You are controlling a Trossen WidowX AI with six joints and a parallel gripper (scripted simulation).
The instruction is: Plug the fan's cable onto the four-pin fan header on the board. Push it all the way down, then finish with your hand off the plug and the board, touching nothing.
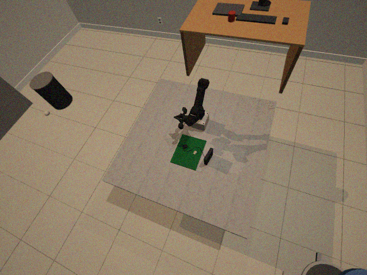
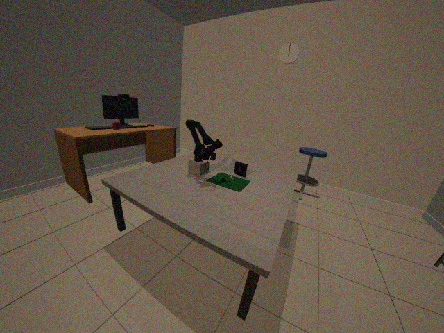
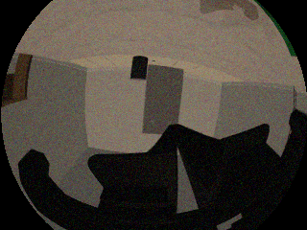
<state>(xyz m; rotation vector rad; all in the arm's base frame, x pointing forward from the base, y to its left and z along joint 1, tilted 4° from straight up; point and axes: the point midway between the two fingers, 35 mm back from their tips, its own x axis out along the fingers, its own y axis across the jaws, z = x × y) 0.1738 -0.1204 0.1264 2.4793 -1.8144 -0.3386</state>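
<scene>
The green board [image 1: 183, 160] [image 2: 237, 184] lies flat on the grey table [image 1: 142, 171] [image 2: 200, 215] in front of the arm's base. A small pale four-pin header [image 1: 195, 152] [image 2: 232, 177] stands on the board. The black plug [image 1: 184, 146] [image 2: 223, 180] lies on the board to the left of the header, apart from it. Its thin cable runs to the black fan [image 1: 208, 156] [image 2: 240, 168], which stands upright at the board's right edge. My gripper [image 1: 179, 120] [image 2: 218, 143] [image 3: 173, 128] is shut and empty, held above the table behind the board. In the wrist view only a green sliver of the board [image 3: 287, 41] shows.
The arm's white base block [image 1: 203, 123] [image 2: 198, 167] stands just behind the board. Off the table are an orange desk [image 1: 242, 32] [image 2: 107, 137] with a monitor, a dark bin [image 1: 51, 90] and a blue stool [image 2: 312, 152].
</scene>
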